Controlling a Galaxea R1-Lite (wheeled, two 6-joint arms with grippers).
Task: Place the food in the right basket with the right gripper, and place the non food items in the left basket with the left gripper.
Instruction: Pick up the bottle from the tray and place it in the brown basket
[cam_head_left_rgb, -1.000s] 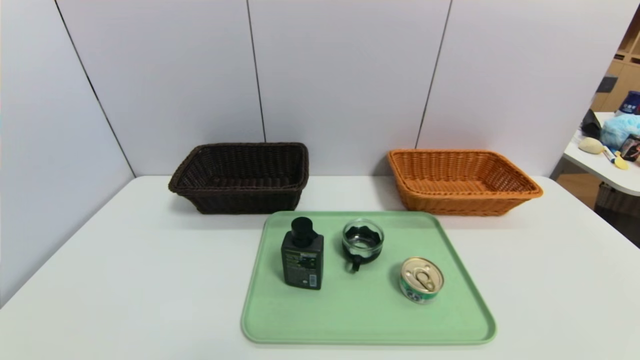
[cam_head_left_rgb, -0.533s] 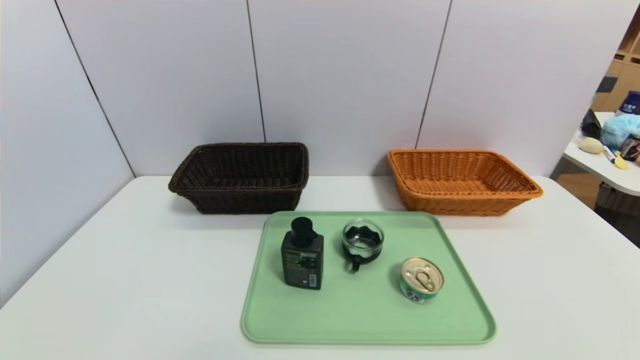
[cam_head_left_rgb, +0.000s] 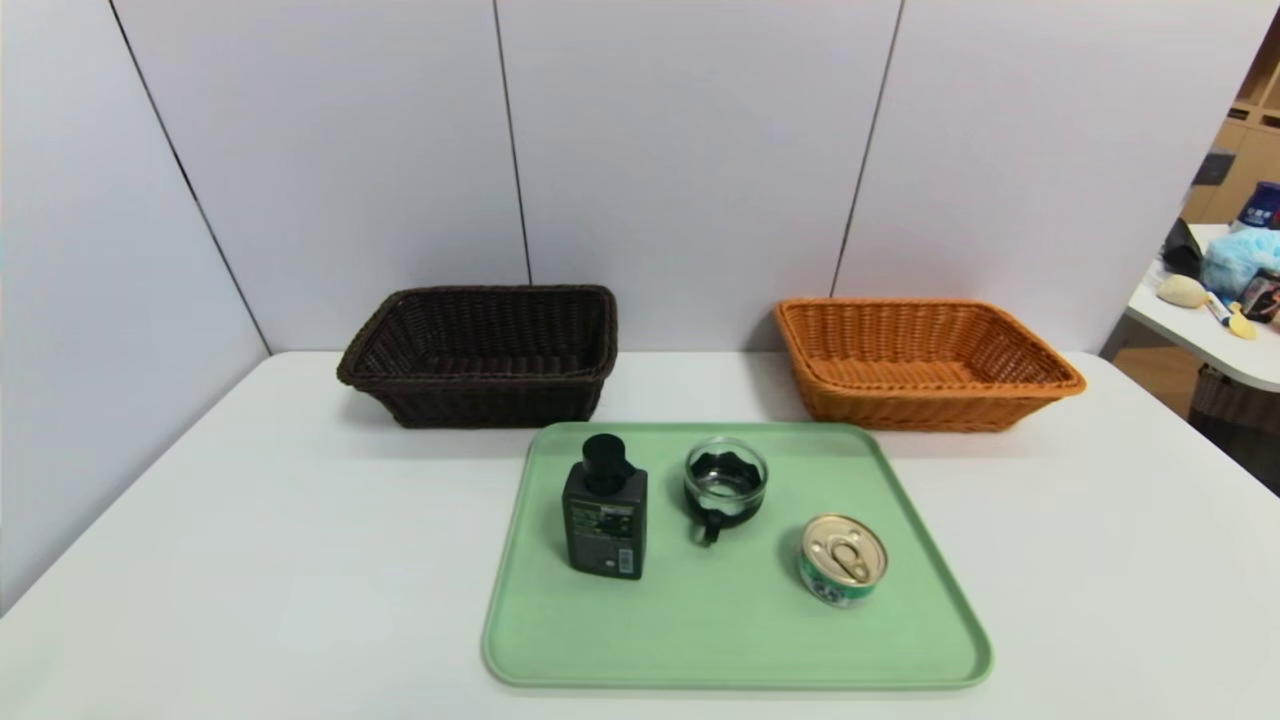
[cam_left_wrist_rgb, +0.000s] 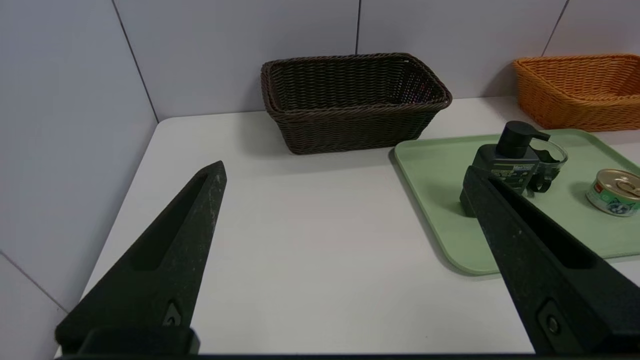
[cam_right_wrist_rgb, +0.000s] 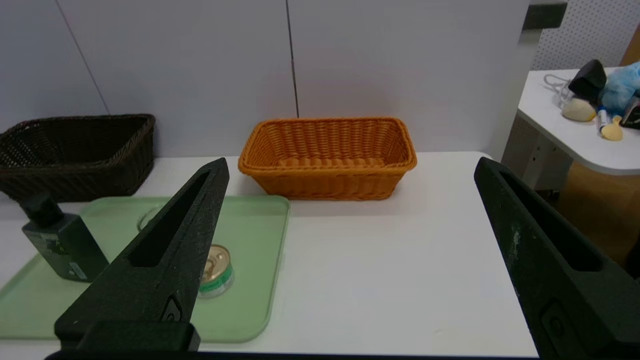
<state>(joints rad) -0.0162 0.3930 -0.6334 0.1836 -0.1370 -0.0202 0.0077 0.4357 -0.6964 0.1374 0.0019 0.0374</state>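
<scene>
The tin can sits upright on the green tray, with the glass cup and black bottle beside it, all 3 untouched. Behind are the brown basket and orange basket. Left gripper and right gripper hang above the table, jaws spread wide, holding nothing.

Left hand: empty, fingers spread wide, pointing level above the worktop.
Right hand: empty, fingers spread wide, also raised above the worktop, pointing forward.
</scene>
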